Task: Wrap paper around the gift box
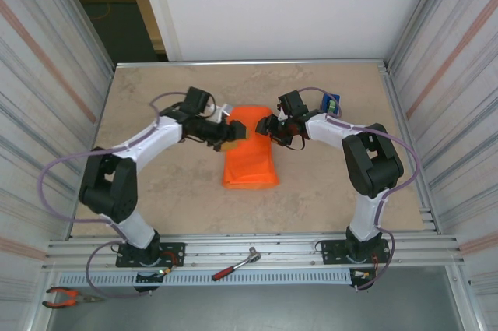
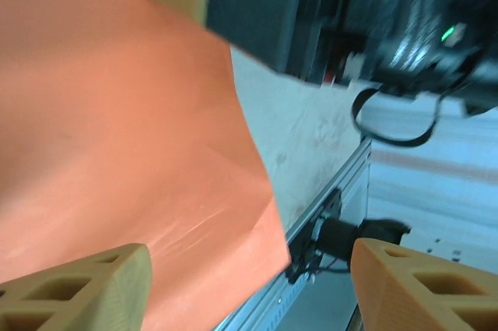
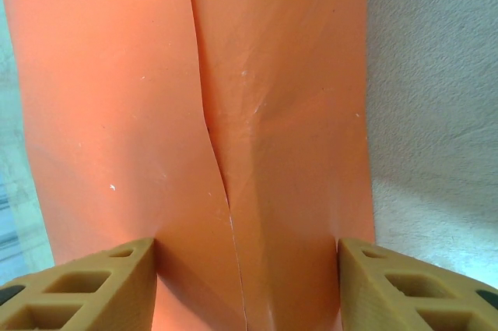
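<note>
The orange paper [image 1: 250,161] lies folded into a long bundle in the middle of the table, two flaps overlapping along a seam [image 3: 222,191]. The gift box is hidden under it. My left gripper [image 1: 231,133] is above the bundle's left side, open; in the left wrist view [image 2: 249,284] its fingers stand wide apart with the paper [image 2: 117,136] under the left one. My right gripper [image 1: 267,125] is at the bundle's right edge. Its fingers [image 3: 245,284] press the raised, paper-covered middle [image 3: 272,74] from both sides.
A blue tape dispenser [image 1: 331,102] sits behind the right arm at the back right. Pliers [image 1: 66,297] and a red-handled tool [image 1: 237,265] lie on the rail in front of the arm bases. The right gripper's black body [image 2: 311,12] is close above the left fingers.
</note>
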